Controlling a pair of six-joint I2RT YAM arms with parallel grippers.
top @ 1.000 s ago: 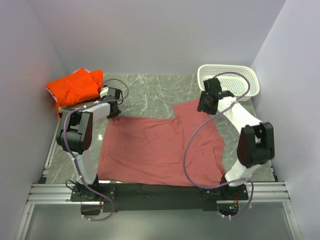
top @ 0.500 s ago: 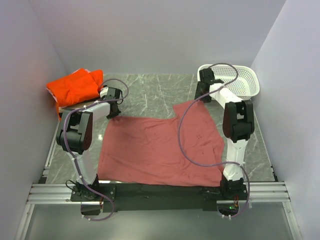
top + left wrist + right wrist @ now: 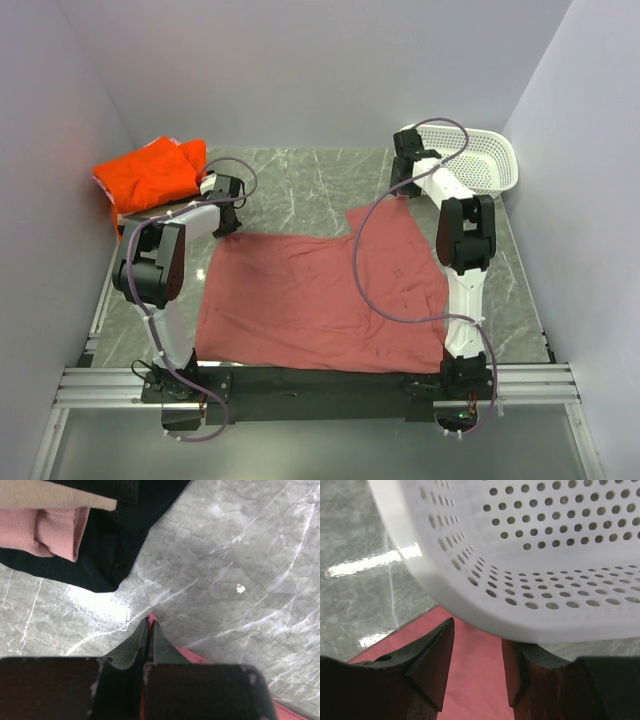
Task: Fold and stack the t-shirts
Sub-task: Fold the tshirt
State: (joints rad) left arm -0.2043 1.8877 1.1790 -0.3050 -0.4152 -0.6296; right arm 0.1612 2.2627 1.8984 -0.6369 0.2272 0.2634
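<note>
The dusty-red t-shirt [image 3: 320, 290] lies spread flat across the middle of the table. My left gripper [image 3: 226, 228] is shut on its far left corner, and a tip of red cloth [image 3: 150, 617] pokes out between the closed jaws [image 3: 149, 623]. Just past that corner lies a pile of folded t-shirts: orange [image 3: 150, 175] on top, with black [image 3: 115, 540] and beige [image 3: 55, 492] layers in the left wrist view. My right gripper [image 3: 404, 186] stands open low over the shirt's far right corner [image 3: 475, 675]. Nothing is between its jaws [image 3: 477, 632].
The white perforated basket [image 3: 470, 160] stands at the far right, and its rim [image 3: 520, 615] sits directly in front of my right fingertips. Bare marble [image 3: 310, 185] lies between the pile and the basket. Grey walls close in the sides and back.
My right arm has stretched away from the shirt's right side toward the far edge, bringing the gripper up against the basket. The left arm and the shirt have not moved.
</note>
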